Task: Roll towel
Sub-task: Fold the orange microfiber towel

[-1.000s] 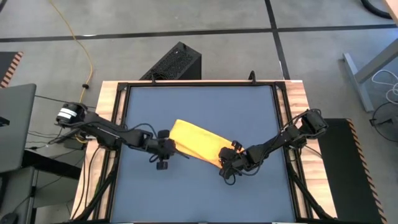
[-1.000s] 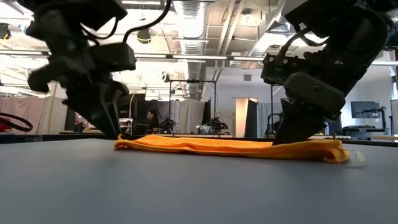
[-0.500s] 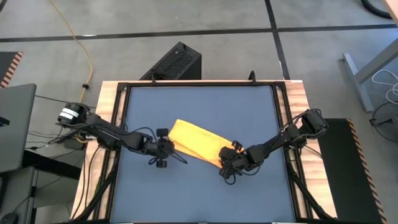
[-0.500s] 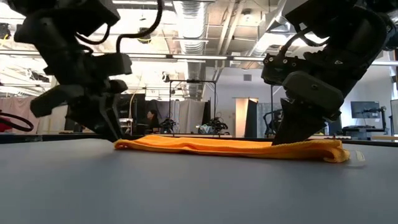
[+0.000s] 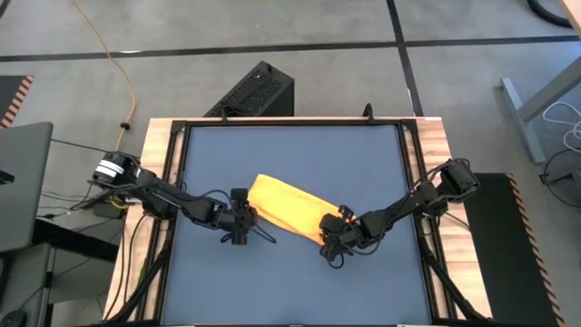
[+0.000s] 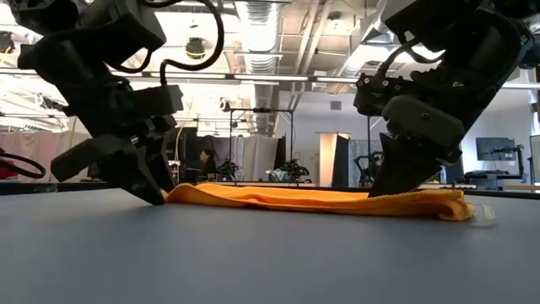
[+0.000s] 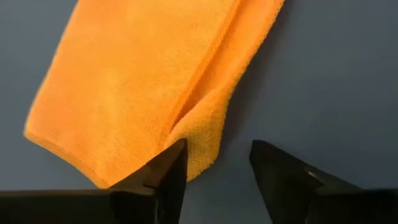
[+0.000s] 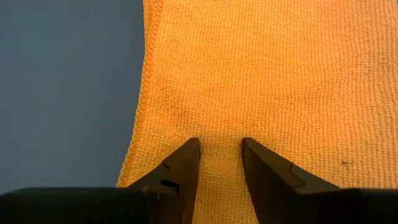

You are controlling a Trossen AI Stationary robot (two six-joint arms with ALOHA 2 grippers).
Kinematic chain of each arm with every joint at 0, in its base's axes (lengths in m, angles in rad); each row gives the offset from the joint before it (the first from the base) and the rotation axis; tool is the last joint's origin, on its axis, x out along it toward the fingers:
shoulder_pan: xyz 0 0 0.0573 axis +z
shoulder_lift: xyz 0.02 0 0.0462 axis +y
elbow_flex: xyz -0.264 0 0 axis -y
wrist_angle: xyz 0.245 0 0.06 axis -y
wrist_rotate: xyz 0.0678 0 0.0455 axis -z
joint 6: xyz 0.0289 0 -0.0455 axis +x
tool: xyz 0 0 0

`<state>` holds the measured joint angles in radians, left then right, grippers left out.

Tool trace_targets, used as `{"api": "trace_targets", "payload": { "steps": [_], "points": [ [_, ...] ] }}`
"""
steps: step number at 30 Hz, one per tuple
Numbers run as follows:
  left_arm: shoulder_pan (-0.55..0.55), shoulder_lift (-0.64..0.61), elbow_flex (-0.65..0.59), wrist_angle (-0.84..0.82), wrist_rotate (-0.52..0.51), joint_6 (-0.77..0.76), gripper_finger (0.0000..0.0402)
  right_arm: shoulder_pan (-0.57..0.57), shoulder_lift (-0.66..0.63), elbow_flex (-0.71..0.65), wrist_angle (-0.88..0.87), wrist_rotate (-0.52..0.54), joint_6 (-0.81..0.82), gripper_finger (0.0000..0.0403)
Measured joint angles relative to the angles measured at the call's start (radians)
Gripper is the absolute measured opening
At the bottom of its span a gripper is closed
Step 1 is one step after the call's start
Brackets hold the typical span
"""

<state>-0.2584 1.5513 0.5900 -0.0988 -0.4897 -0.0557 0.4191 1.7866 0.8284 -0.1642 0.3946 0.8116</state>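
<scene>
The yellow towel [image 5: 286, 207] lies as a flat folded strip slanting across the middle of the dark blue tabletop [image 5: 300, 145]. It also shows in the low view [image 6: 312, 199], with a small pale tag [image 6: 486, 212] at its right end. My left gripper [image 5: 245, 221] is open, low on the table at the towel's left end; in the left wrist view [image 7: 214, 168] the towel's corner [image 7: 199, 158] lies between its fingers. My right gripper [image 5: 332, 234] stands on the towel's right end, its fingers a little apart [image 8: 221, 165]. My left gripper comes slanting down from the table's left. One fingertip [image 7: 174, 162] lies against the fold at the towel's corner [image 7: 186, 140]; the other stands on bare table beside it. The towel lies flat. My right gripper points down from above. Both its fingertips [image 8: 186, 162] rest on the towel's top surface [image 8: 221, 140] near its right end, a little in from the long edge. The cloth between them lies flat on the table.
A wooden frame [image 5: 163, 182] borders the tabletop. A black box [image 5: 256, 91] stands on the floor beyond the far edge and a grey device [image 5: 18, 182] at the left. Bare tabletop lies far [image 5: 300, 145] and near [image 5: 290, 282] of the towel.
My left gripper has tipped lower onto the table. The towel and my right gripper have stayed where they were.
</scene>
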Motion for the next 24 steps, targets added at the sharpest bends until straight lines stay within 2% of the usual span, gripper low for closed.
{"api": "trace_targets", "payload": {
  "steps": [3,6,15,19,24],
  "points": [
    [0.007,0.003,-0.001,-0.022,-0.011,0.014,0.0171,0.000,0.000,0.000,0.000,0.000,0.000,0.0150],
    [0.031,0.005,0.001,-0.046,0.000,-0.013,0.0145,0.000,0.000,0.000,0.000,-0.001,0.000,0.0150],
    [0.131,0.005,0.004,-0.067,0.056,-0.035,0.0010,0.009,0.000,0.000,0.001,-0.001,0.004,0.0150],
    [0.161,-0.016,0.044,-0.144,0.156,0.036,0.0002,0.021,0.000,0.001,-0.003,0.005,0.019,0.0150],
    [0.192,-0.029,0.165,-0.399,0.254,0.137,0.0001,0.027,0.001,0.001,-0.015,0.009,0.028,0.0150]
  ]
}}
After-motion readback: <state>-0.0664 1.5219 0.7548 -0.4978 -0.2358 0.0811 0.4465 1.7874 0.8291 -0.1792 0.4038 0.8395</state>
